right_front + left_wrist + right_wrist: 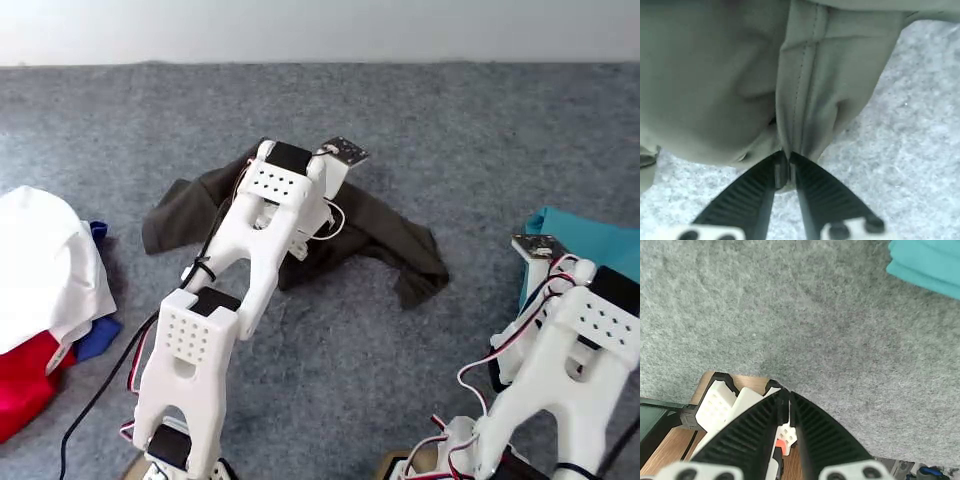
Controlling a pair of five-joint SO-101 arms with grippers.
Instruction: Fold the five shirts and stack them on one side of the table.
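Slippage looks likely, since left gripper (785,160) pinches only a thin seam fold of the dark shirt (390,235), crumpled well apart from the teal shirt (595,240), near which right gripper (789,400) hangs closed and empty.
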